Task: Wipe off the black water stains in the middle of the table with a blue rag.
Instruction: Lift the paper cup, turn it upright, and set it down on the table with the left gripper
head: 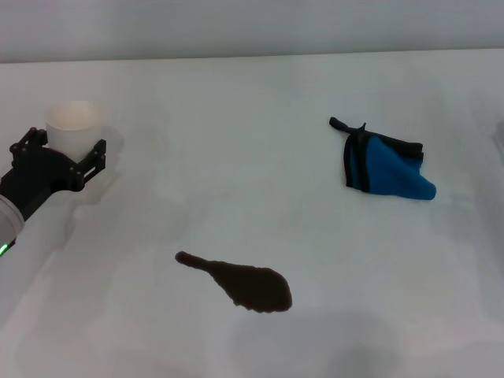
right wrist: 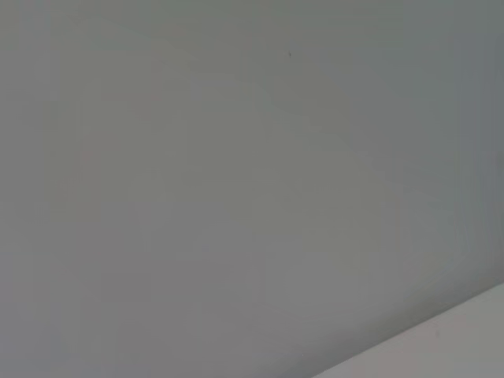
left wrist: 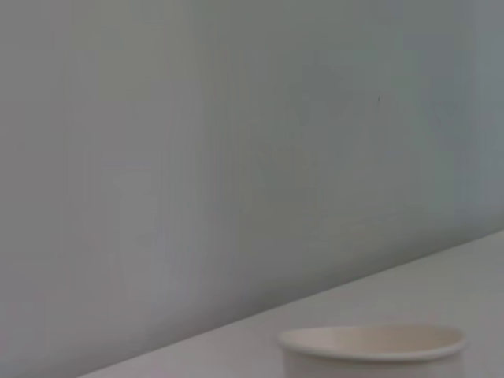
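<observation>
The black water stain (head: 244, 285) is a dark tadpole-shaped blotch with a thin tail pointing left, at the front middle of the white table (head: 236, 157). The blue rag (head: 386, 167), crumpled with black edging and a loop, lies at the back right, far from both the stain and my left gripper. My left gripper (head: 64, 147) is at the far left, its jaws on either side of a white paper cup (head: 75, 127) that stands on the table. The cup's rim also shows in the left wrist view (left wrist: 372, 342). My right gripper is out of view.
A plain grey wall (head: 252, 27) runs behind the table's back edge. The right wrist view shows only that wall and a corner of the table (right wrist: 465, 335).
</observation>
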`<state>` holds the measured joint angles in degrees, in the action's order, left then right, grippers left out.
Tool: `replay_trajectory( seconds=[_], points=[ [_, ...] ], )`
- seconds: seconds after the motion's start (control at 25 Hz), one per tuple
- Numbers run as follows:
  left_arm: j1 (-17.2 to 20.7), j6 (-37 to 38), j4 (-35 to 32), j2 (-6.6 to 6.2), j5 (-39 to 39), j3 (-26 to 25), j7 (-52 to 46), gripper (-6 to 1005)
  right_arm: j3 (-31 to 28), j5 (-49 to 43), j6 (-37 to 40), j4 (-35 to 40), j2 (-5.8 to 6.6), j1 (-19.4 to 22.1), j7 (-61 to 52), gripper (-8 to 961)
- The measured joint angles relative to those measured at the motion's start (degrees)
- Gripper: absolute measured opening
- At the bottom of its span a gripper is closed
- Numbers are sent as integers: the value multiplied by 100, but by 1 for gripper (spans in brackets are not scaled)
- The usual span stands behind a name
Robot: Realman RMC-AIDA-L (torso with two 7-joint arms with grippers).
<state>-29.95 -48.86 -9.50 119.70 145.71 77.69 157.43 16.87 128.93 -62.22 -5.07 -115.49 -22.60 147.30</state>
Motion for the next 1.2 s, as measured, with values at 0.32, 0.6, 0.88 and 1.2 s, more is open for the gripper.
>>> replay_trajectory(
  seconds=[0.32, 0.6, 0.88, 1.2],
  points=[
    [45, 0, 84, 1, 0, -1, 4, 783, 0, 0, 0, -3, 0, 1, 0, 871],
    [19, 58, 218, 0, 2, -1, 7, 783, 0, 0, 0, -3, -6, -18, 0, 870],
    [43, 64, 229, 6, -3, 9, 7, 783, 0, 0, 0, -3, -9, -25, 0, 870],
    [71, 24, 230, 20, -11, 9, 75, 784, 0, 0, 3, -10, -9, -22, 0, 871]
  ],
)
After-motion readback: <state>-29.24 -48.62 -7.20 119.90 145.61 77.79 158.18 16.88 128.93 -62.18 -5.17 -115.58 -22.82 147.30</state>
